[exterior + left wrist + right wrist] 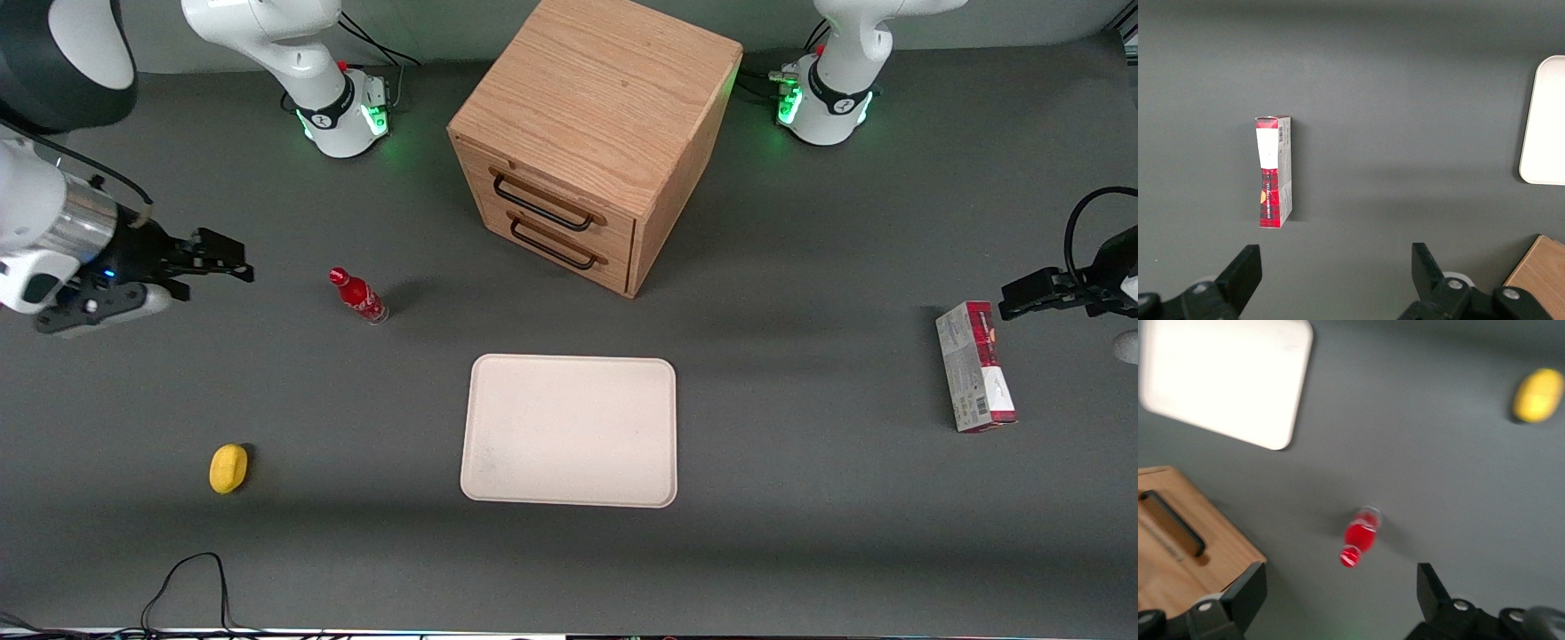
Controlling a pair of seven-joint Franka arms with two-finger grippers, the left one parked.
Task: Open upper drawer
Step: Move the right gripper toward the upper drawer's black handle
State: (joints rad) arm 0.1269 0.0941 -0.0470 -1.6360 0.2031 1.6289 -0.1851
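right arm: glossy white shell, black joint cover, brushed-metal wrist ring, small blue light. gripper [233,260] matte black, hovering above the table at the working arm's end, fingers [1248,590] parted. round white base glowing green, black cable looping off the wrist.

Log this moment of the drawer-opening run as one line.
phase: approach | right gripper: open, above table beside red bottle, clear of cabinet | light-oak upper drawer with black bar handle: shut, untouched
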